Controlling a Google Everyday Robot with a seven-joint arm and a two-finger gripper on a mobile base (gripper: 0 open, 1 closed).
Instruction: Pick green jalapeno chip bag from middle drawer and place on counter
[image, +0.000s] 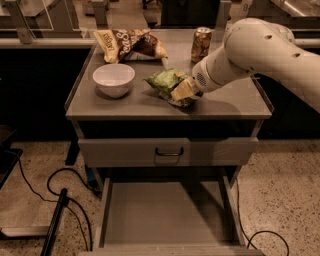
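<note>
The green jalapeno chip bag (164, 81) lies on the counter (235, 100), right of the white bowl. My gripper (183, 92) is at the bag's right front end, touching it, with the white arm reaching in from the right. The gripper covers part of the bag. The middle drawer (165, 212) is pulled open below, and its grey floor is bare.
A white bowl (114, 79) stands at the counter's left. A brown-and-yellow chip bag (131, 44) lies at the back left. A can (201, 45) stands at the back, just behind my arm. A shut drawer front with a black handle (168, 151) sits under the counter. Cables lie on the floor at left.
</note>
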